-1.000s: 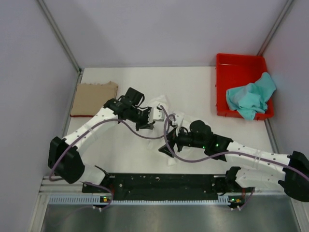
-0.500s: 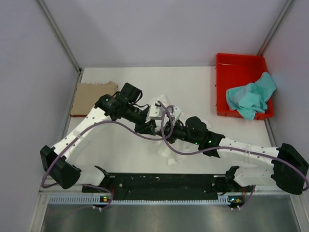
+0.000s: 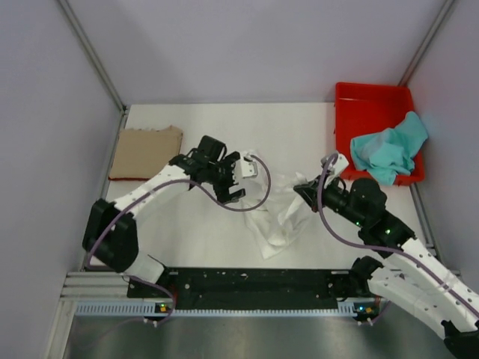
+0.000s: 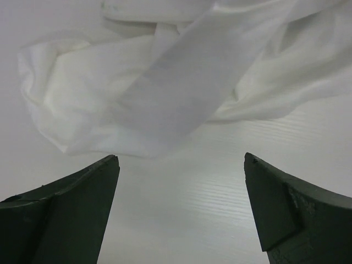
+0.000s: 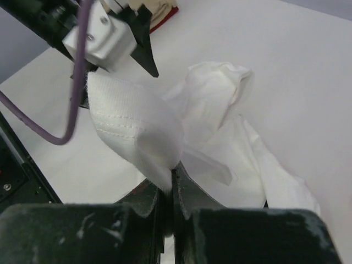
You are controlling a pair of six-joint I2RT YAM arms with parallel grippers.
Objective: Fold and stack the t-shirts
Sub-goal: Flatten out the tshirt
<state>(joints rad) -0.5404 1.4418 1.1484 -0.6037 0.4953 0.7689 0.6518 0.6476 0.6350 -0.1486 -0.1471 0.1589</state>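
Note:
A crumpled white t-shirt (image 3: pixel 275 218) lies at mid-table, no print showing. My right gripper (image 3: pixel 299 190) is shut on a stitched edge of it and holds that edge lifted; in the right wrist view the cloth (image 5: pixel 137 129) bunches out of the closed jaws (image 5: pixel 171 179). My left gripper (image 3: pixel 241 178) stands open just left of the shirt, holding nothing. In the left wrist view its two fingers (image 4: pixel 71 209) straddle bare table below the white t-shirt (image 4: pixel 165 82). A tan t-shirt (image 3: pixel 146 152) lies folded flat at the far left. A teal t-shirt (image 3: pixel 389 152) hangs over the red bin's rim.
The red plastic bin (image 3: pixel 372 97) stands at the back right by the enclosure wall. Purple cables loop from both wrists over the table's middle. The arm bases and a black rail (image 3: pixel 254 283) run along the near edge.
The left gripper opened and let go of the white shirt. The right gripper shut on the shirt's edge and pulled it to the right and up.

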